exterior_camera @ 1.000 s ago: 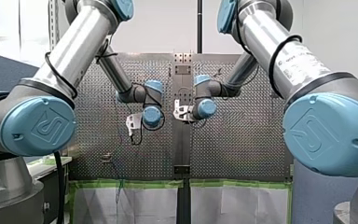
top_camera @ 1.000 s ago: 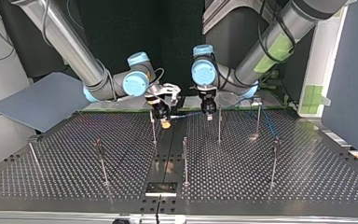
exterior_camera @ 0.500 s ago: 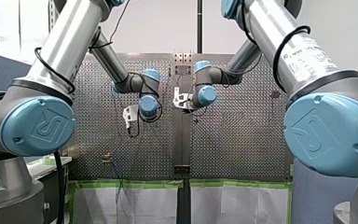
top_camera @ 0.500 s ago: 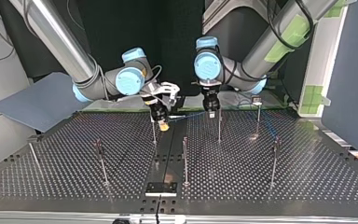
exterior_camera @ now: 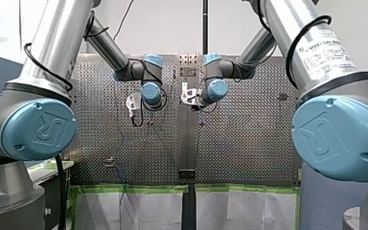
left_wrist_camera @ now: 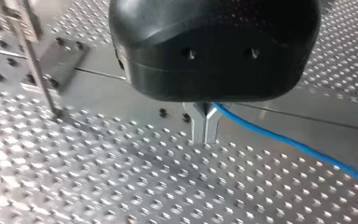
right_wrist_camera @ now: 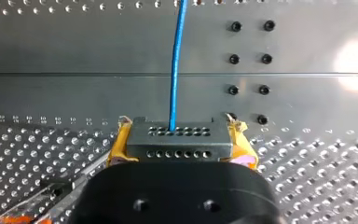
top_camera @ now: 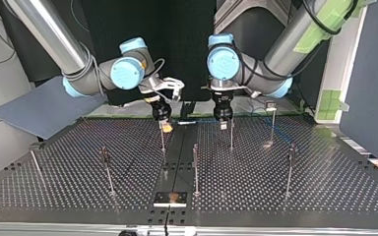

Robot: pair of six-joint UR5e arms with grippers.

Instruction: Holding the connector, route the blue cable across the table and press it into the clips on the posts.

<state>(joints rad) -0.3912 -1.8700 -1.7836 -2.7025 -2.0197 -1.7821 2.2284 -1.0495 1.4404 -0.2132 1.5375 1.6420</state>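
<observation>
At the top view's left you'll see the right gripper [top_camera: 166,126] hanging just over the bench [top_camera: 285,191], its yellow-padded fingers [right_wrist_camera: 117,145] clamped on the dark connector [right_wrist_camera: 177,139]. From the connector the blue cable [right_wrist_camera: 175,60] leads away over the bench. Further right, the left gripper [top_camera: 223,124] stands beside a thin post [top_camera: 231,137]. Its metal fingers [left_wrist_camera: 198,126] are pressed together, with the cable emerging from the notch between them.

My left end effector [left_wrist_camera: 204,127] pinches the blue cable [left_wrist_camera: 289,142], which runs off sideways over the perforated table [left_wrist_camera: 121,186].
</observation>
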